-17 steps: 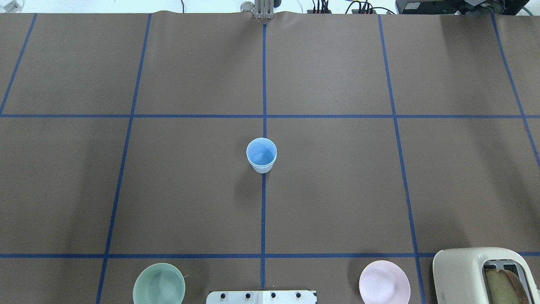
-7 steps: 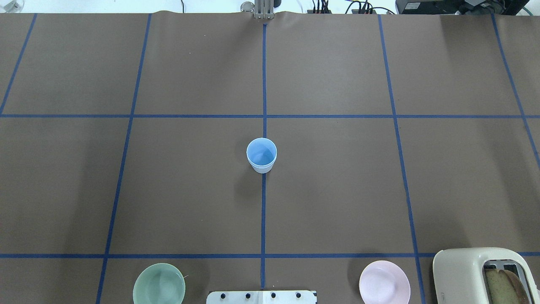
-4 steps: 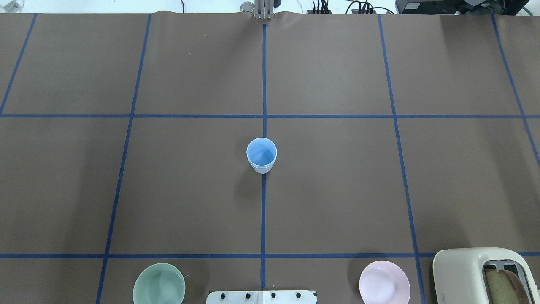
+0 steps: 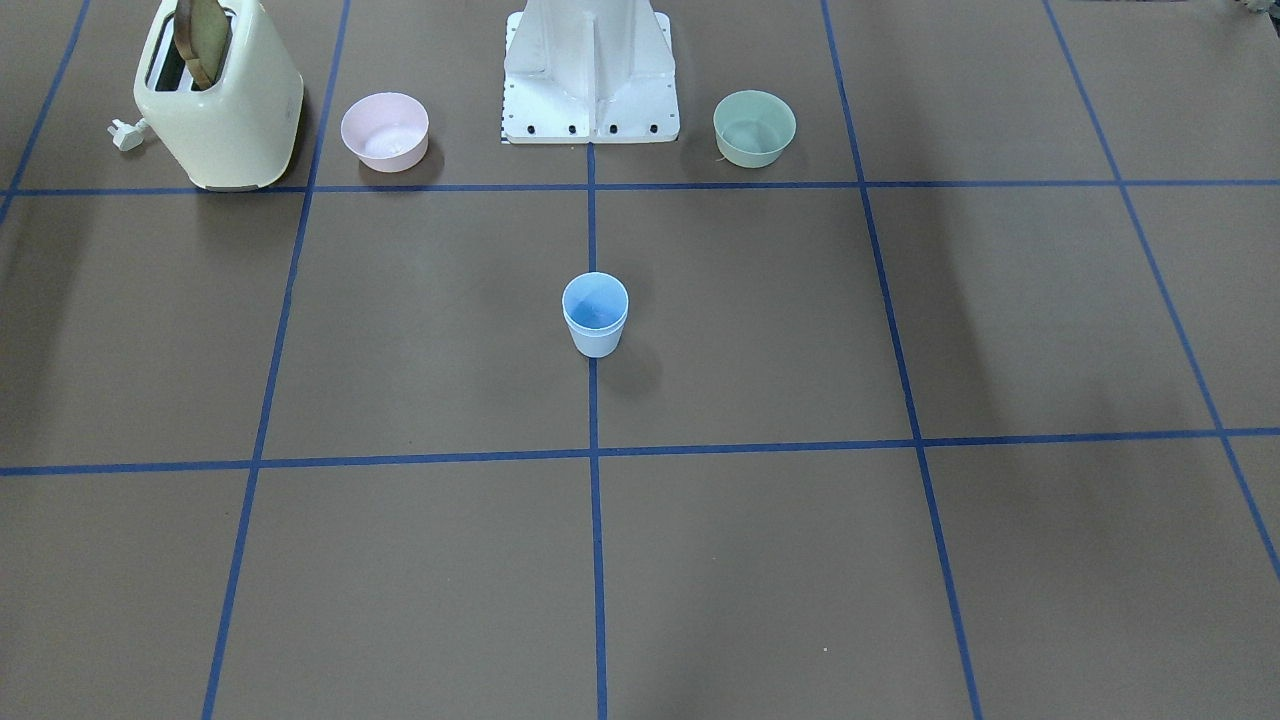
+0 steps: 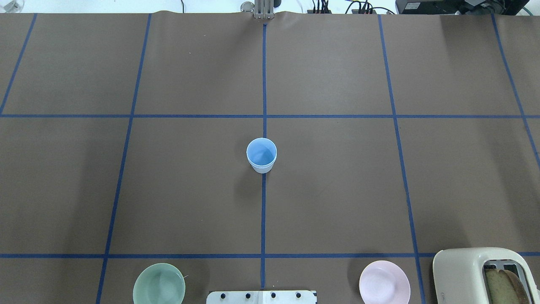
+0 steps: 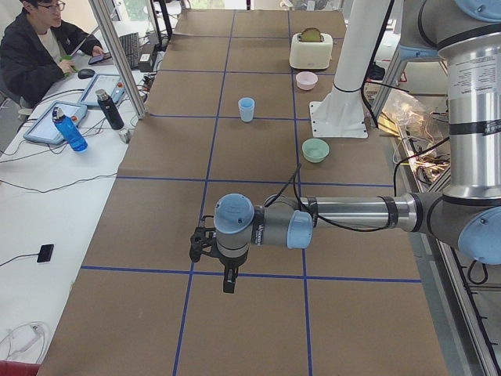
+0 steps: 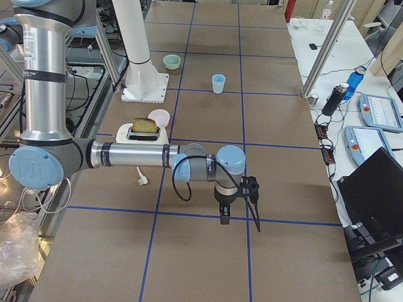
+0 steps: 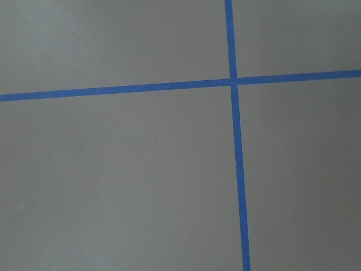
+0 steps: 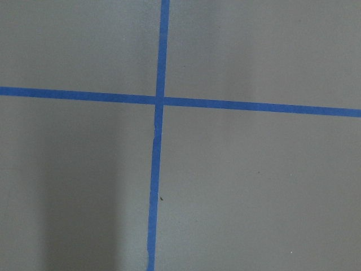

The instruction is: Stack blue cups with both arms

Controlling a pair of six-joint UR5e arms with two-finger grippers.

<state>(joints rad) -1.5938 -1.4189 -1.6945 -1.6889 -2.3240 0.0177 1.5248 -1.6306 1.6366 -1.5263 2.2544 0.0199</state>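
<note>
The blue cups stand upright as one nested stack at the table's middle, on the centre tape line, with two rims showing one inside the other. The stack also shows in the front-facing view, the left view and the right view. My left gripper hangs over the table's left end, far from the cups. My right gripper hangs over the right end. Both show only in the side views, and both are open. Both wrist views show only bare brown table and blue tape.
A green bowl and a pink bowl sit on either side of the white base mount. A cream toaster holding bread is beside the pink bowl. An operator sits at a side desk with bottles and tablets.
</note>
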